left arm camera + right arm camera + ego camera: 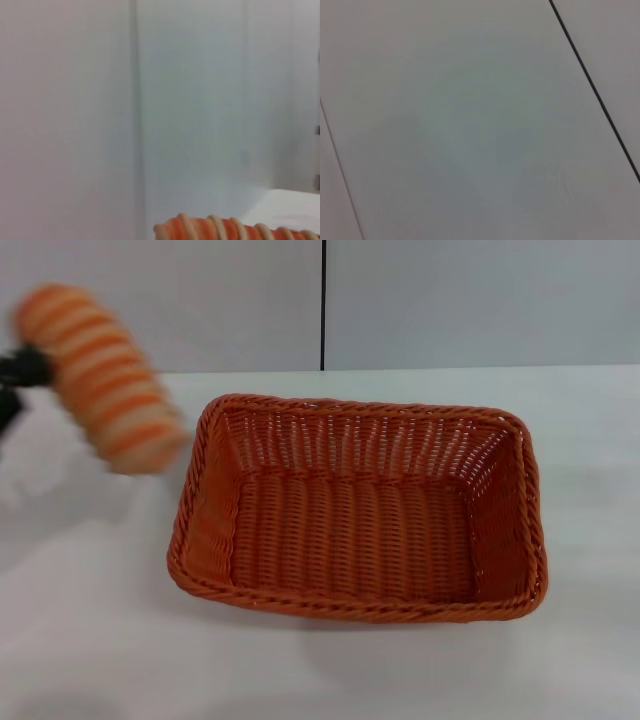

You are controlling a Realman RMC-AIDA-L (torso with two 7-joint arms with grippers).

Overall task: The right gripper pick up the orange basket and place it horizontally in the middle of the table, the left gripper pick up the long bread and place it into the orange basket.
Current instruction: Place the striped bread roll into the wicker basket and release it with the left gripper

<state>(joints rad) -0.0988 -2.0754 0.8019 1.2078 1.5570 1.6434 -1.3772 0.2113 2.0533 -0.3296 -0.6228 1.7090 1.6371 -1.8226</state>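
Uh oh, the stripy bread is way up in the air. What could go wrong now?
The long bread is held by one end in the left gripper, off to the left of the orange basket, so it might slip and drop on the table. If lowered carelessly, it could also bump the basket's rim.

basket (360, 540) mid-table (90, 640) — bread (100, 375) up left, above table

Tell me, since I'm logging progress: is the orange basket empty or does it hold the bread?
Empty. The orange basket shows only bare woven floor; the long bread is in the air beside it, held by the left gripper.
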